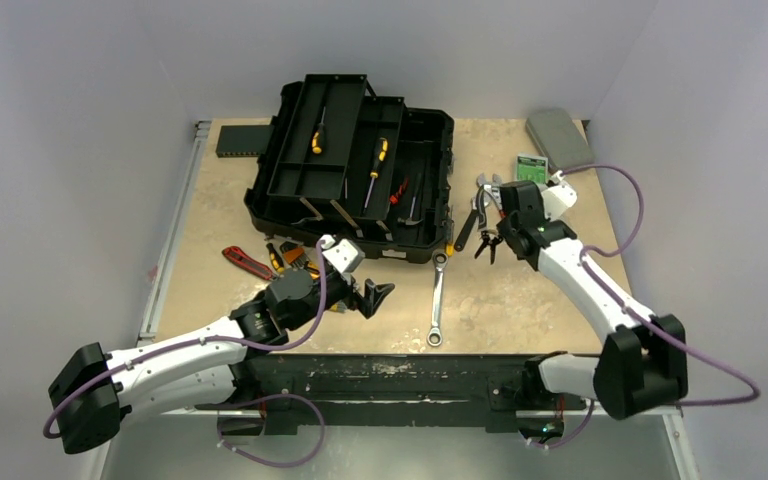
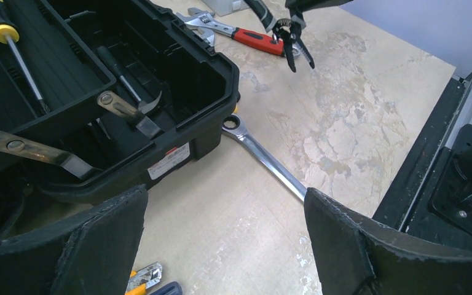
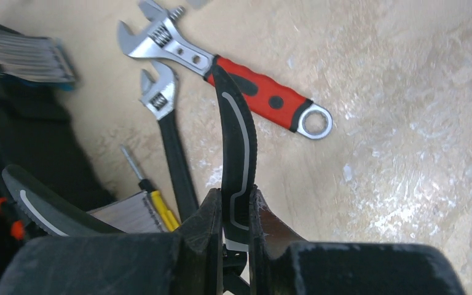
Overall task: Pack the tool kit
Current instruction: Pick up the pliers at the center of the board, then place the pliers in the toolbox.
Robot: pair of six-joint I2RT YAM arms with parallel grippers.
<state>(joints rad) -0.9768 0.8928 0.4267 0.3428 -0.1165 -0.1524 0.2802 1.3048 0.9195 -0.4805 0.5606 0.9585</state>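
Left hand (image 2: 224, 198) gaped wide, low over the mottled beige worktop (image 1: 530, 300) before the open toolbox (image 1: 360, 165); ratchet wrench (image 1: 437, 300) lay mid-surface; right hand (image 3: 236, 212) pinched the pliers (image 3: 236, 147) by one handle, pale grey walls (image 1: 60, 100) around.

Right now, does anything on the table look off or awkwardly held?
The pliers stand out. The right gripper pinches just one handle, so the other handle splays off to the side and the pliers hang open above the table. Nothing looks spilled or broken.
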